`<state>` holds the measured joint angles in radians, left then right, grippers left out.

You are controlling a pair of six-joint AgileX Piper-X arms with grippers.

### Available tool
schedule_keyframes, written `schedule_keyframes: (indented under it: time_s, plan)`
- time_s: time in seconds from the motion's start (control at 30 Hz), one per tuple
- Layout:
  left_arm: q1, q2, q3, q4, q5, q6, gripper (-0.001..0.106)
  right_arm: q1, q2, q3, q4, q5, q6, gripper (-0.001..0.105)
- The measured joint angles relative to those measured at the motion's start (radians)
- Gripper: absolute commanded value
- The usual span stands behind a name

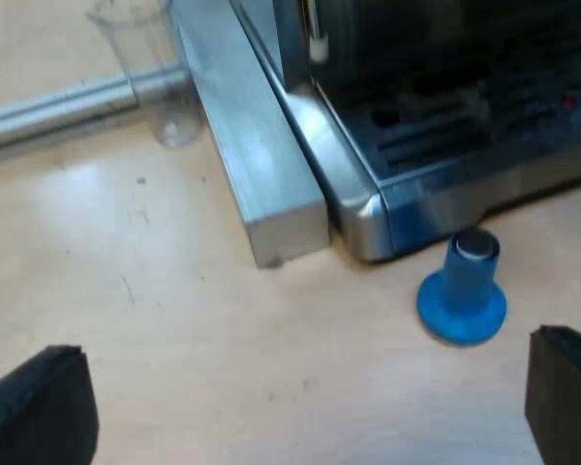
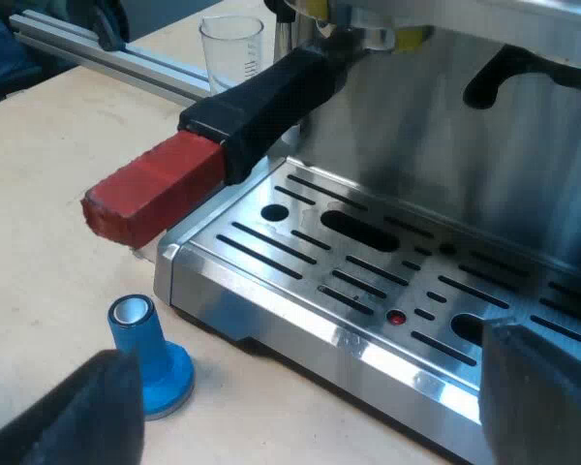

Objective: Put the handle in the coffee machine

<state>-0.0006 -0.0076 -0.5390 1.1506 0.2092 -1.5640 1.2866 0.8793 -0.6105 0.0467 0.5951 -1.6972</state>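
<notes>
Handle (image 2: 266, 102), one only, dark and squared, juts from the front of the espresso machine (image 2: 523, 194), its metal upper part tucked under the machine's head and its blocky red end (image 2: 155, 199) hanging out over the bench (image 2: 39, 145) past the corner of the drip tray (image 2: 368, 281). That tray is brushed steel, cut with rows of long slots and a few round holes, with one small red dot (image 2: 396, 317) among them. One blue tamper (image 1: 462, 291) stands upright on its wide round base on the pale wooden bench, just beside the tray's corner, with a silvery disc on top of its short stem. One clear measuring glass (image 1: 160, 68), a graduated beaker, stands near the machine's side, next to one square metal bar (image 1: 261, 155) that lies along the machine. A thinner metal rail (image 1: 58, 107) runs across the bench by the glass. The left pincer (image 1: 310, 387) hangs above bare bench near the tamper, its two matte black fingers spread wide and holding nothing. The right pincer (image 2: 315, 387) hangs before the tray's front edge, its two fingers likewise wide apart and empty.
</notes>
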Motion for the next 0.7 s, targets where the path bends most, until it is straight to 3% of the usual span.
schedule_keyframes:
  time_s: [0.2, 0.33, 0.5, 0.7]
  plan:
    - [0.000, 0.000, -0.003, -0.039, -0.002, -0.021, 0.091, 0.000, 0.000, 0.000, 0.000, 0.000, 0.000, 0.073]
    - [-0.003, 0.000, 0.012, -0.089, -0.018, -0.111, 0.091, 0.000, 0.000, 0.000, 0.000, -0.004, 0.000, 0.073]
    - [-0.011, 0.000, 0.033, -0.120, -0.054, -0.128, 0.091, 0.000, 0.000, 0.000, 0.000, -0.026, 0.003, 0.073]
    - [-0.028, 0.000, 0.033, -0.129, -0.057, -0.124, 0.091, 0.000, 0.000, -0.007, 0.012, -0.063, 0.061, 0.073]
